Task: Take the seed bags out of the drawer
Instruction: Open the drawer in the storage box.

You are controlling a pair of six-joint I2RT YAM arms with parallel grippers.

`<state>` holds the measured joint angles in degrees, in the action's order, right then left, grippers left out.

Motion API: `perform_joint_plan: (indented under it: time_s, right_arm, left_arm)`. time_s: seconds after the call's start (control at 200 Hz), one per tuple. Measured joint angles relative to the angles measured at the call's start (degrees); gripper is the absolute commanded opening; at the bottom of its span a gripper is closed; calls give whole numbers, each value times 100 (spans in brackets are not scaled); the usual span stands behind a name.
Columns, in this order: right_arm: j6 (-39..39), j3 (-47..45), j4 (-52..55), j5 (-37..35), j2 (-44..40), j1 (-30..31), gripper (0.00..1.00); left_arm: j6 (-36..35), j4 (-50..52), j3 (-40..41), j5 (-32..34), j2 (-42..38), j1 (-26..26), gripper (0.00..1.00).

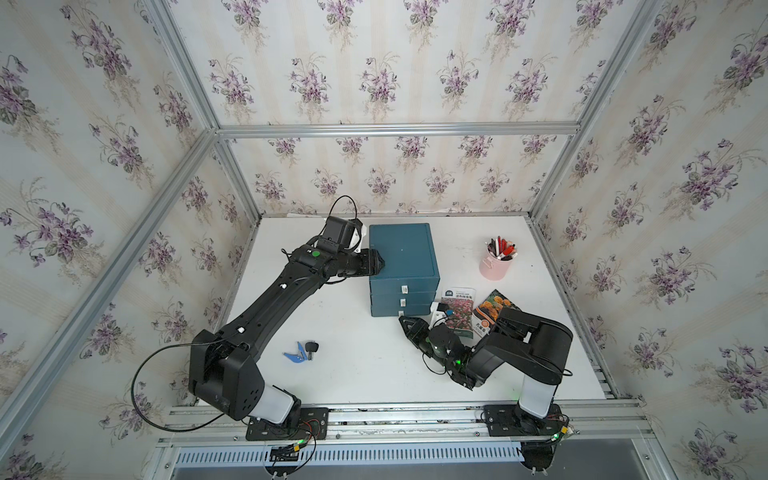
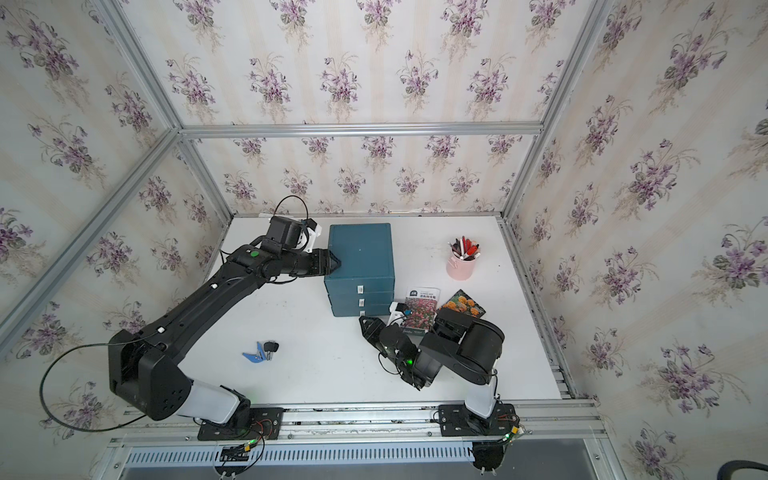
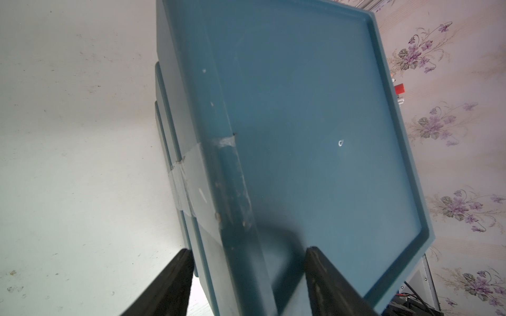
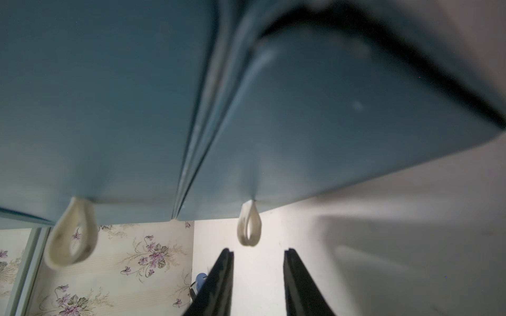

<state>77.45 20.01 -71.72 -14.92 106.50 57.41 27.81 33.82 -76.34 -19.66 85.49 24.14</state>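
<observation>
A blue cabinet [image 1: 403, 257] with three shut drawers stands mid-table. Two seed bags lie on the table to its right: a pink-red flower field packet [image 1: 460, 309] and an orange marigold packet [image 1: 493, 311], partly under my right arm. My left gripper [image 1: 380, 264] straddles the cabinet's upper left edge [image 3: 235, 191], one finger on the side wall and one on the top, part open around it. My right gripper [image 4: 257, 250] is open and empty, low in front of the bottom drawer [image 1: 386, 311]. That drawer's white loop handle [image 4: 249, 227] hangs just ahead of its fingertips.
A pink cup of pens [image 1: 496, 259] stands at the back right. Keys with a blue tag [image 1: 301, 351] lie front left of the cabinet. The middle drawer's loop handle [image 4: 71, 232] hangs above the bottom one. Wallpapered walls and an aluminium frame enclose the table [image 1: 353, 374].
</observation>
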Motion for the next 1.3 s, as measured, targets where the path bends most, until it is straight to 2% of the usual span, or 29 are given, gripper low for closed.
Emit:
perform_joint_plan:
  time_s: [0.305, 0.38, 0.455, 0.62, 0.789, 0.914, 1.179, 1.304]
  right_arm:
    - [208, 208, -522, -284, 435, -85, 28]
    - [223, 247, -669, -304, 533, -125, 19]
    - [251, 262, -765, -286, 579, -155, 0]
    - [219, 214, -697, -173, 450, -179, 0]
    - [199, -280, -400, 107, -177, 28, 0]
    - [210, -708, 330, 236, -1010, 365, 0]
    - [-48, -688, 3276, 278, -3307, 1233, 0]
    - [-59, -562, 4264, 164, -3698, 1554, 0]
  left_arm:
    - [-175, -50, 28, -48, 0, -7, 64]
    - [-221, -55, 28, -61, 0, -7, 64]
    - [-267, -61, 31, -61, 0, -9, 64]
    - [-289, -85, 37, -74, 11, -11, 64]
    - [-264, -107, 39, -98, 22, -11, 64]
    - [-181, -181, 81, -140, 31, -11, 63]
    - [59, -313, 164, -197, 4, -28, 62]
    - [177, -330, 160, -227, 31, -33, 62]
